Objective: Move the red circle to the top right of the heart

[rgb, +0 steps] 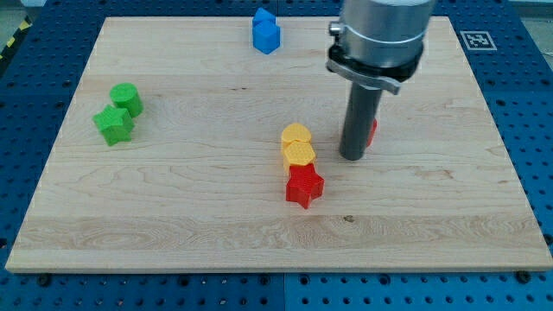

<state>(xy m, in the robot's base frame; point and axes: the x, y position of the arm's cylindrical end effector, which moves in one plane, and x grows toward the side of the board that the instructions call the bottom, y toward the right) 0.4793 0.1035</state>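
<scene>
Closest to the camera is the red star [304, 186], sitting a bit right of the board's middle and closer to the bottom edge than anything else on there. Stacked right above it, touching, are two yellow blocks: a yellow hexagon-ish one [299, 155] touching the star's top, and the yellow heart [296, 135] touching that one from above. So those three make a little column running up toward the top edge.

Just to the right of the yellow pair is my tip [352, 156], planted on the wood. It's just a plain rod, no jaws or anything to spread or squeeze, so it isn't holding anything, only standing there. The red circle [371, 131] is almost totally hidden behind the rod; only a thin red sliver peeks out on the rod's right side, so I can't really make out its shape. It looks like it's up against the rod, to the right of the heart and about level with it.

Over near the left edge there are two green blocks touching each other, a green round one [127, 98] and a green star [113, 124] below-left of it. Up at the top edge, around the middle, two blue blocks [266, 31] are huddled together; shapes are hard to call.

Wooden board [173, 216] sits on a blue pegboard table [536, 130].
</scene>
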